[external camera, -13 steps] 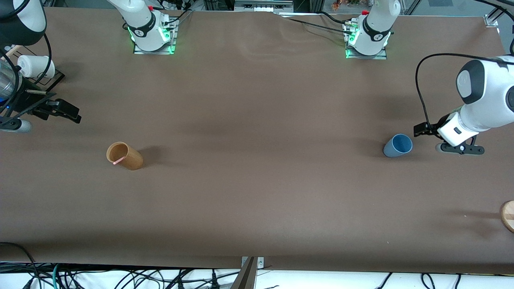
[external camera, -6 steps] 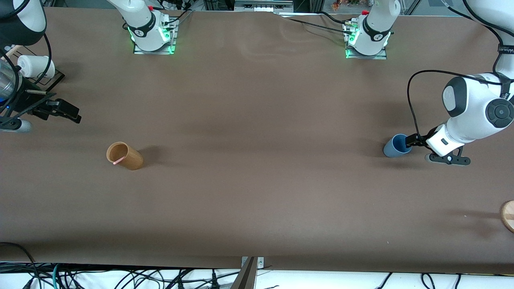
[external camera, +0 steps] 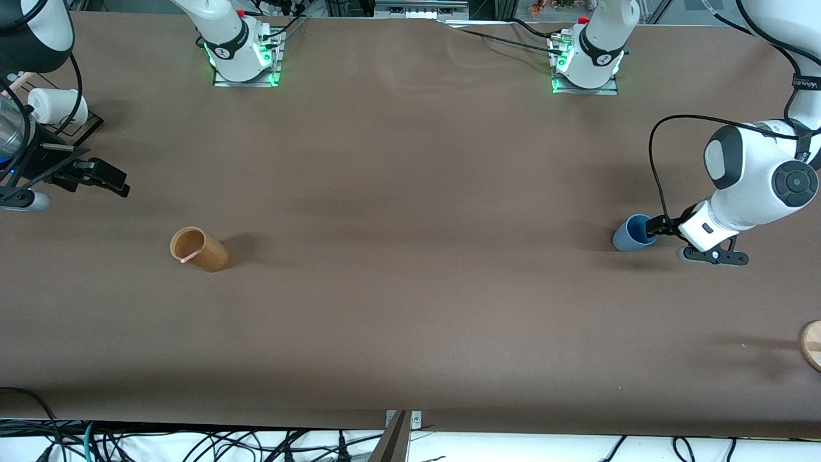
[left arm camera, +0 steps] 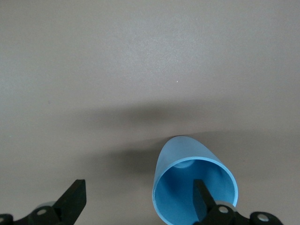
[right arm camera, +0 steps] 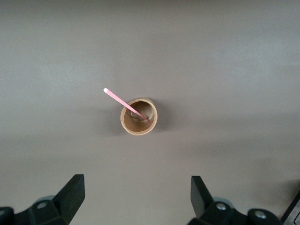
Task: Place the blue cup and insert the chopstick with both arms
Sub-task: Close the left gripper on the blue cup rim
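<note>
Lowered slightly since half a second ago, the left gripper point(external camera: 653, 226) is seen wide open at the blue cup point(external camera: 632, 233) near the left arm's table end, one finger point(left arm camera: 202, 199) inside its rim. Spread open and empty, the right gripper point(external camera: 102, 178) waits by the right arm's edge; the chopstick point(right arm camera: 125, 104) is left leaning in the wooden cup point(external camera: 199, 249).

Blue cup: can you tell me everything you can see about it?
The blue cup is small, dusty blue outside, deeper blue inside, with no handle. It looks like smooth plastic and seems empty. It stands upright on the brown table toward the left arm's end. The left gripper is open, one finger dipping inside the cup's mouth and the other outside it. Nothing else is near it.
</note>
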Motion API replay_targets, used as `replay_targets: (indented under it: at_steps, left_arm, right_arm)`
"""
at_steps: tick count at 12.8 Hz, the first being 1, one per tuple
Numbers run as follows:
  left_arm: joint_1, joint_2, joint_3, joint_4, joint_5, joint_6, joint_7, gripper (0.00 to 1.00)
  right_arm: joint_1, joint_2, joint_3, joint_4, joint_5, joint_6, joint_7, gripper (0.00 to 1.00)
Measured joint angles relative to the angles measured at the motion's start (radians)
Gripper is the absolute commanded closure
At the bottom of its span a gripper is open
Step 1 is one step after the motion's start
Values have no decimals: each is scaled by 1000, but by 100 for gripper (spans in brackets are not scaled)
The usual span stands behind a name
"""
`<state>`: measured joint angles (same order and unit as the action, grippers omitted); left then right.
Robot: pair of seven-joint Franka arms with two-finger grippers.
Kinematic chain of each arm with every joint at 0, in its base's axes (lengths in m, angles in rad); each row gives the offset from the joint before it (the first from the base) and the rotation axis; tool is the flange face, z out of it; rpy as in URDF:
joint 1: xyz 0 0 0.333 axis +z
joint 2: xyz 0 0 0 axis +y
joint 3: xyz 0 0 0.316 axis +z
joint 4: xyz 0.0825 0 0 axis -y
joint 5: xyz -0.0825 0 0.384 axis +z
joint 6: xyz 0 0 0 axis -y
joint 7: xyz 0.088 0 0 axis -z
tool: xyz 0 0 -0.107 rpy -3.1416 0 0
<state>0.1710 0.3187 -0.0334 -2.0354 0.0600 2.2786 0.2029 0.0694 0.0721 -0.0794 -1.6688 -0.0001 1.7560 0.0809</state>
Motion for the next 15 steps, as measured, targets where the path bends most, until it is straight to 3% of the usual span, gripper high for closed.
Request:
replay_targets:
  at_steps: [9,10,12,13,15]
  left_arm:
    - [2,54,1,-10,0,39,0,0]
    - [2,57,1,-10,0,40,0,7]
    - [2,62,1,-11,0,47,0,64]
    - [2,64,1,-11,0,49,0,80]
    - [3,69,1,-11,0,52,0,100]
  right_arm:
    - [0,0,0,0,0,0,-1,0]
    - [0,0,0,0,0,0,-1,0]
    - [0,0,0,0,0,0,-1,0]
    - [0,0,0,0,0,0,-1,0]
    - [0,0,0,0,0,0,-1,0]
